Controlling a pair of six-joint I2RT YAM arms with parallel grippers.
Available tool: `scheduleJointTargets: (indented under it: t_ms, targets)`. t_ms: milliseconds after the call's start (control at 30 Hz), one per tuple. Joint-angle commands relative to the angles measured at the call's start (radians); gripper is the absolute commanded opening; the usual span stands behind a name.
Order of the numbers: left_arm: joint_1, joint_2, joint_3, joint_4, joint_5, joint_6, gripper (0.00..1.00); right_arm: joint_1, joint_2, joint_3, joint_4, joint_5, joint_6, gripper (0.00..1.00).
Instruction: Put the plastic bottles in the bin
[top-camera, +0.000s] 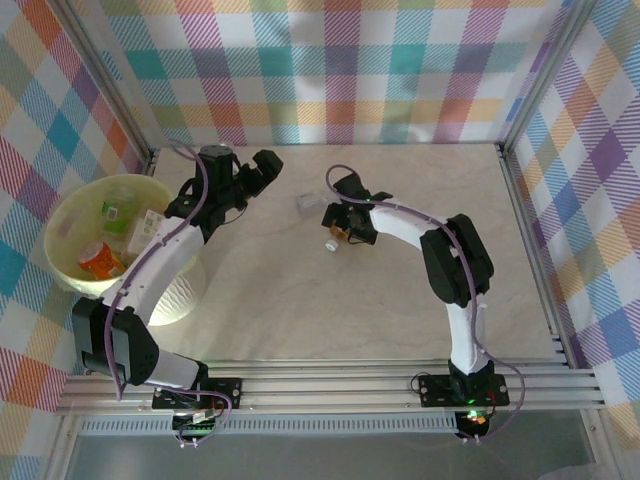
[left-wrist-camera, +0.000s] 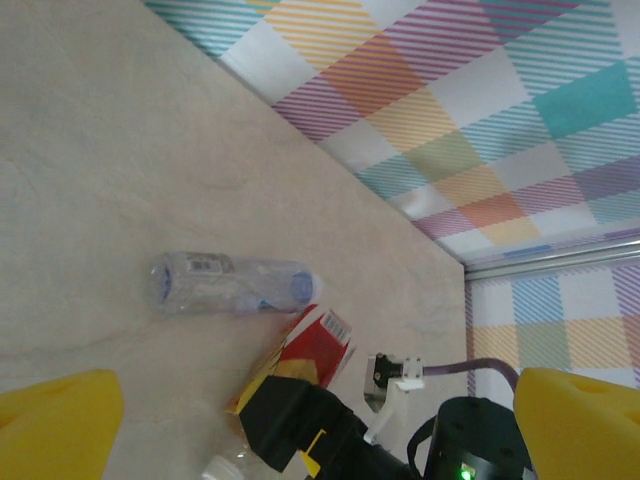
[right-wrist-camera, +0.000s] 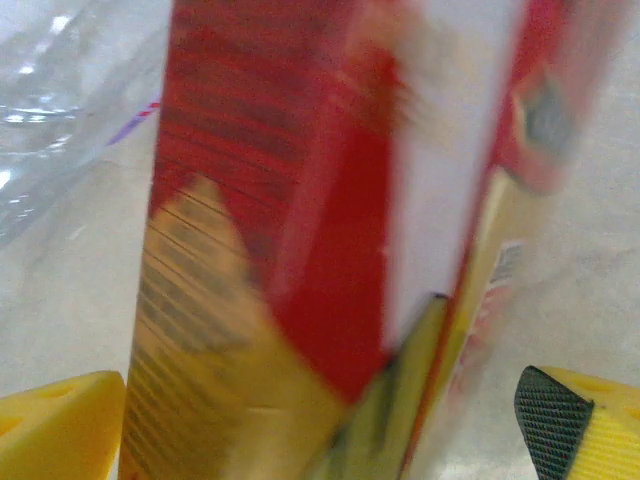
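The bin (top-camera: 60, 215) at the left of the counter (top-camera: 300, 320) held several bottles (top-camera: 100, 260). The left tool (top-camera: 272, 170) hung empty, jaws apart, near the clear bottle (top-camera: 305, 201) lying on the counter. The right tool (top-camera: 345, 228), jaws apart, straddled the red-labelled bottle (right-wrist-camera: 300, 220). An off-centre squeeze might squirt the round bottle out and send it rolling.

table (top-camera: 300, 310): pale stone-look | on it: bin (top-camera: 52, 235) (far left), clear bottle (left-wrist-camera: 228, 283), red-labelled bottle (left-wrist-camera: 318, 350)
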Motion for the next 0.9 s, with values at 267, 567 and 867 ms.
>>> scheduleJointTargets:
  t_ms: [267,567,867]
  targets:
    - [-0.026,0.042,-0.007,-0.042,0.056,-0.022,1.00,0.007,-0.045,-0.088,0.029,0.096,-0.087,0.81]
    - [-0.069,0.054,-0.016,0.054,0.130,0.050,1.00,0.006,-0.268,-0.352,0.269,0.094,-0.239,0.63]
    - [-0.133,0.093,-0.008,0.143,0.207,0.080,1.00,0.006,-0.546,-0.552,0.421,0.017,-0.441,0.51]
